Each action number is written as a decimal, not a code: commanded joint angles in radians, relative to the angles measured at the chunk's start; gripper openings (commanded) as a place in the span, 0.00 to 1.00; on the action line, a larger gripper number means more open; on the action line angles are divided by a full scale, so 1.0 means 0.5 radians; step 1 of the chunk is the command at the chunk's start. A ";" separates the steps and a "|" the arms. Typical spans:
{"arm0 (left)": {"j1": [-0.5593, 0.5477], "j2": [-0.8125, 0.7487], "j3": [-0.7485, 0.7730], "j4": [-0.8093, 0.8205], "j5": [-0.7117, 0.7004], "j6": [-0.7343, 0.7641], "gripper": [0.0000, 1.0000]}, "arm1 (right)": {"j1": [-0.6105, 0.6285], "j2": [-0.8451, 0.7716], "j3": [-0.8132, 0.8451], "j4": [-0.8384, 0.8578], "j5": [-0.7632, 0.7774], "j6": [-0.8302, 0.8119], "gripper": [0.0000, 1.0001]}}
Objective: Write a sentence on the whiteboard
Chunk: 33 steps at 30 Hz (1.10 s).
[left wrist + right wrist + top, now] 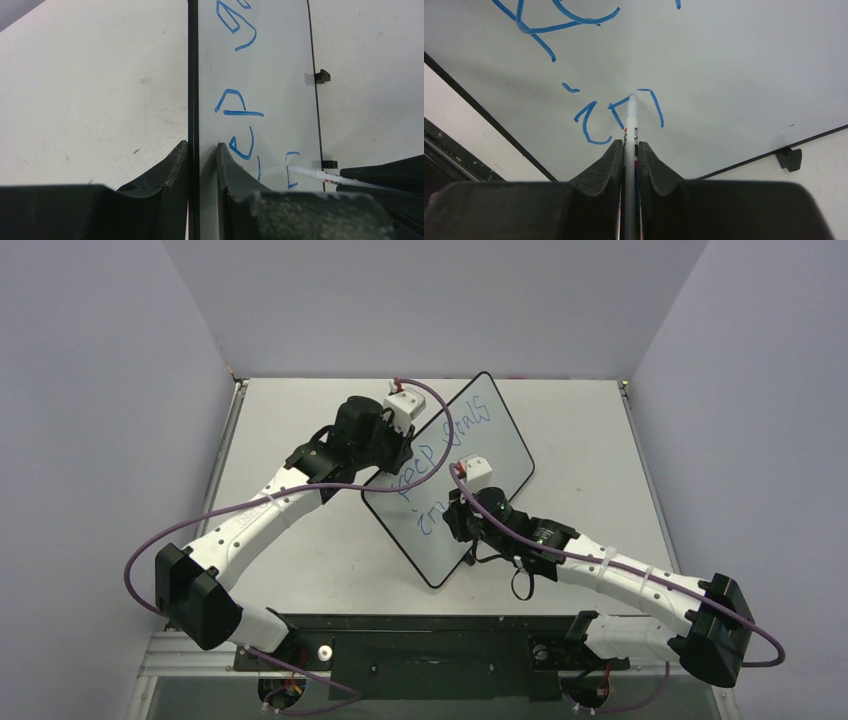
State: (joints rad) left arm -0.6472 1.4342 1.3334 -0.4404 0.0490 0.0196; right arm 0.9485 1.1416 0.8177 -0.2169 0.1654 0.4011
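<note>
While left fingers [165,172] clamp the whiteboard [280,75] rim, right fingers [606,162] pinch marker [631,117], tip on sentence [445,448], "keep goals" legible.

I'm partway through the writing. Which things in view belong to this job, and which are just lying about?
Part of the job:
- whiteboard, its edge clamped in the left gripper
- blue sentence, partly written
- marker, held in the right gripper, tip at the board

Not part of the job:
- table
- black mounting plate at the arm bases

Glossy smooth whiteboard [749,55], matt scuffed off-white table [90,90], smooth white plastic marker [631,114]
</note>
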 commanded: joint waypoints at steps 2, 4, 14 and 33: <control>-0.086 0.018 -0.059 -0.248 0.129 0.098 0.00 | -0.056 0.072 0.047 0.118 0.040 -0.006 0.00; -0.085 0.018 -0.059 -0.248 0.130 0.098 0.00 | -0.071 0.078 0.050 0.124 0.039 0.003 0.00; -0.088 0.018 -0.057 -0.249 0.126 0.098 0.00 | -0.114 0.075 0.043 0.126 0.014 0.016 0.00; -0.087 0.002 -0.059 -0.254 0.104 0.103 0.00 | -0.188 -0.357 0.064 -0.013 -0.046 0.086 0.00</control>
State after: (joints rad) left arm -0.6525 1.4315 1.3304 -0.4374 0.0414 0.0223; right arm 0.8818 0.9749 0.8188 -0.2401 0.1490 0.4248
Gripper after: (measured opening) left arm 0.174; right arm 0.105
